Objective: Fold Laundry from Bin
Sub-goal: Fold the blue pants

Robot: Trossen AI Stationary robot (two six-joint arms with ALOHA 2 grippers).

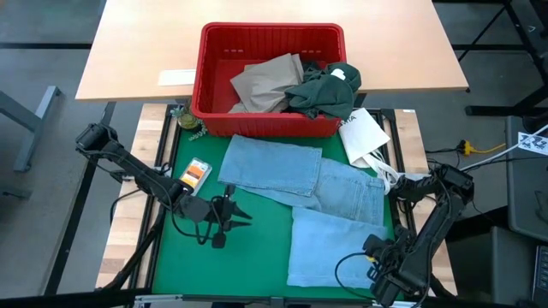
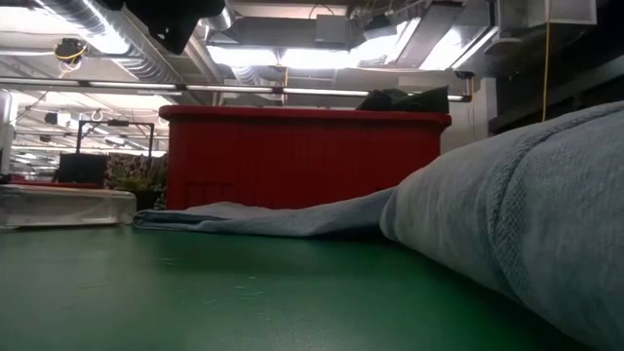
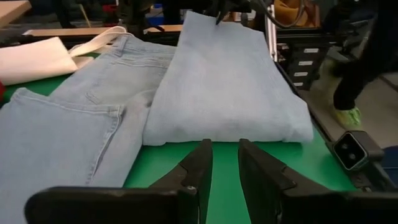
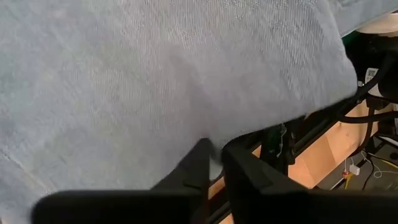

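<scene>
Bare green mat (image 1: 184, 248) lies open from seven to nine o'clock. Light blue jeans (image 1: 330, 205) cover centre to five o'clock; the red bin (image 1: 270, 81) blocks twelve, an orange packet (image 1: 195, 173) sits at nine.

**Off-task items around the work surface**

Green mat (image 1: 257, 231) covering the near table. White bag (image 1: 363, 134) with pale handles at the mat's far right corner, also seen in the left wrist view (image 3: 37, 59). Small orange packet (image 1: 196, 173) on the mat's left side. White paper label (image 1: 177, 77) lying on the tan tabletop (image 1: 137, 51). Small greenish clutter (image 1: 190, 125) near the mat's far left corner.
</scene>
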